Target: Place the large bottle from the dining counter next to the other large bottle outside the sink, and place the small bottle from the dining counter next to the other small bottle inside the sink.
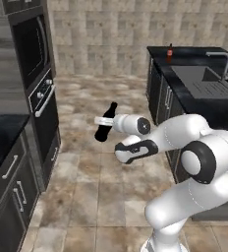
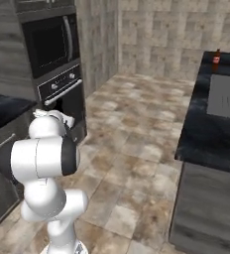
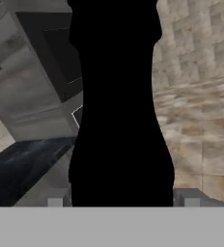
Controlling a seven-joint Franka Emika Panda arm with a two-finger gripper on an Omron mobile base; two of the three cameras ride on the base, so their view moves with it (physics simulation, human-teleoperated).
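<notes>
Left base view: gripper (image 1: 106,121) closed around a tall black bottle (image 1: 106,122), held tilted in the air above the tiled floor (image 1: 86,192), well apart from the desk (image 1: 194,56) bearing a sink (image 1: 204,81) and a red-capped brown bottle (image 1: 169,53). Right base view: the same brown bottle (image 2: 216,58) stands at the desk's far end. Hand view: black bottle (image 3: 119,111) between the fingertips (image 3: 56,198).

— Can you read anything anywhere?
— No. The red label on the other large bottle (image 1: 169,53) by the sink is too small to read.
</notes>
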